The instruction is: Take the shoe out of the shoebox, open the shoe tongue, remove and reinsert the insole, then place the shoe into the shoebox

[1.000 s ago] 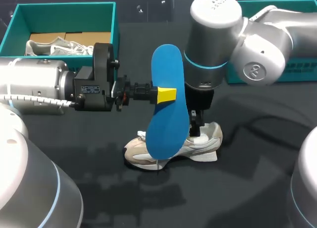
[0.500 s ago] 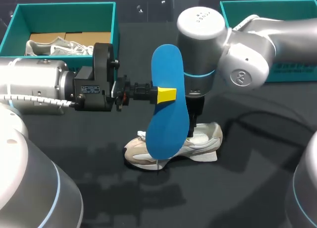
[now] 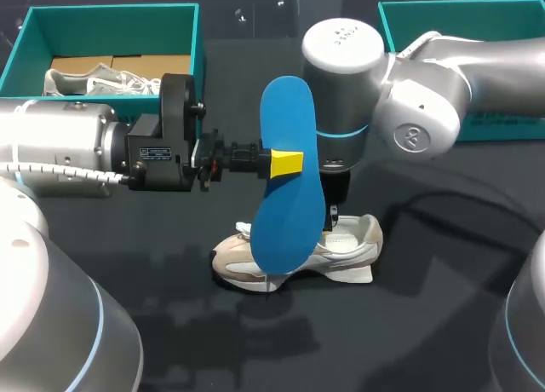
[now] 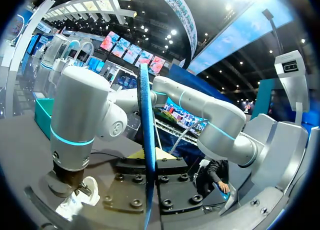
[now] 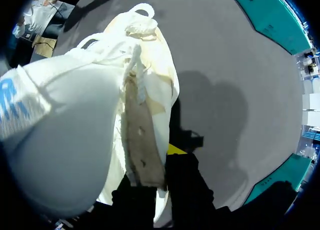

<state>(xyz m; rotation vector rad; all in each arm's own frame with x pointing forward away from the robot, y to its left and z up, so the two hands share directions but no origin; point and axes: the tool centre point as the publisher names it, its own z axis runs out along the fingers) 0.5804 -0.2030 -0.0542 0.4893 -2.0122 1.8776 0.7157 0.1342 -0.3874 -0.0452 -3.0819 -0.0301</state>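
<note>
Blue insole [image 3: 286,111] held above the shoe [image 3: 345,249]
Left hand [image 3: 285,163] grasps the insole upright; right hand [image 5: 159,182] pinches the shoe's tongue

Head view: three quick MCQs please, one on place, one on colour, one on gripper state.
1. Where is the shoe that sits below the insole?
A. inside the teal box
B. on the table
C. held up in the air

2. What colour is the insole?
A. blue
B. red
C. white

3. What state is the left gripper in?
A. open and empty
B. shut on the insole
C. shut on a shoelace

Answers:
1 B, its sole rests on the dark tabletop.
2 A, its whole face is bright blue.
3 B, the insole stands upright, clamped between the yellow tips, edge-on in the left wrist view.
</note>
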